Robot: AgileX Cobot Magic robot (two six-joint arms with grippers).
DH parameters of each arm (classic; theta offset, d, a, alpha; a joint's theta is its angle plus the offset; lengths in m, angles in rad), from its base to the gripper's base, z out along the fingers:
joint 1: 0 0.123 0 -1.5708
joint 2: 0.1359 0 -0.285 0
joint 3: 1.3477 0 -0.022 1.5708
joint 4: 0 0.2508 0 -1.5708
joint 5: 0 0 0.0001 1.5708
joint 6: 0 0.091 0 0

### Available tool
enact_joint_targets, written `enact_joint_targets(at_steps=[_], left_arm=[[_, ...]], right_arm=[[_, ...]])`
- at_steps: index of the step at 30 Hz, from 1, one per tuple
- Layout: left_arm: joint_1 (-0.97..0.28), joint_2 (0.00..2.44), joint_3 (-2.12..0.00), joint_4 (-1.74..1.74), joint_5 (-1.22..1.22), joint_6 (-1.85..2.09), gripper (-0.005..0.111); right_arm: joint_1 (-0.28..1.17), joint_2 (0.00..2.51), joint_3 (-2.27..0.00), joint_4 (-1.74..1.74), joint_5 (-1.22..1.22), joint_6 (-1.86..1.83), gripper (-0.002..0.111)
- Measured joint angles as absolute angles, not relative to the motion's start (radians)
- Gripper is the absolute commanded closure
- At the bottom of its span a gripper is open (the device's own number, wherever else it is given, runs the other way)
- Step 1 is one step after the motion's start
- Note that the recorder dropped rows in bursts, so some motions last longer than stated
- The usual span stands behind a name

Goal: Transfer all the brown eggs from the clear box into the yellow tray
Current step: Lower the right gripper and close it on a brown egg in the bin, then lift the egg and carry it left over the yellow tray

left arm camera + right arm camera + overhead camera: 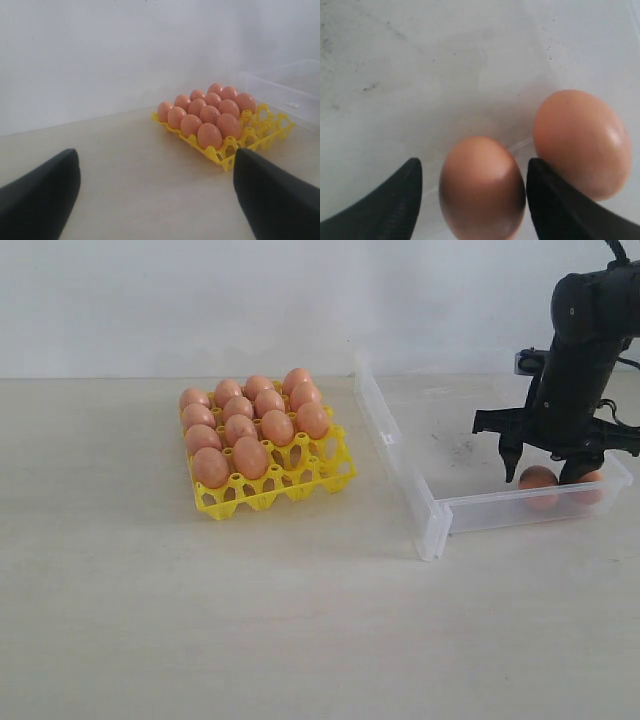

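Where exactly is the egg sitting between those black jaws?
On the right of the exterior view, that brown egg lies in the clear box near its front wall, between the right arm's jaws, with one other egg just to its right.

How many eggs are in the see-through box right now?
2. One egg lies between the tips of the open right pincer; the other egg lies just beside it, near a corner of the clear box. None seems hidden.
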State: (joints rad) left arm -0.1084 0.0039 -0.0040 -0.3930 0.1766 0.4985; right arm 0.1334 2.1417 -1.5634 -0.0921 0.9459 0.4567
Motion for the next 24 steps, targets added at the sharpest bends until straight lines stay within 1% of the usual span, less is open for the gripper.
enact_joint_targets(at_steps=[7, 10, 14, 19, 22, 24], left_arm=[[-0.108, 0.004, -0.004, -0.393, 0.177, 0.498, 0.029], [-0.108, 0.004, -0.004, -0.393, 0.177, 0.498, 0.029], [-0.108, 0.004, -0.004, -0.393, 0.177, 0.498, 0.029], [-0.108, 0.004, -0.004, -0.393, 0.177, 0.498, 0.029], [-0.108, 0.004, -0.004, -0.393, 0.177, 0.498, 0.029], [-0.108, 0.004, -0.004, -0.393, 0.177, 0.498, 0.029]], right_arm=[[0.128, 2.144, -1.563, -0.094, 0.922, 0.464, 0.055], [0.128, 2.155, -1.563, -0.094, 0.92, 0.469, 0.07], [0.128, 2.171, -1.563, -0.096, 0.917, 0.471, 0.109], [0.128, 2.173, -1.563, -0.103, 0.859, 0.374, 0.108], [0.128, 2.173, -1.561, -0.106, 0.758, 0.305, 0.108], [0.135, 2.17, -1.546, -0.103, 0.649, 0.243, 0.108]])
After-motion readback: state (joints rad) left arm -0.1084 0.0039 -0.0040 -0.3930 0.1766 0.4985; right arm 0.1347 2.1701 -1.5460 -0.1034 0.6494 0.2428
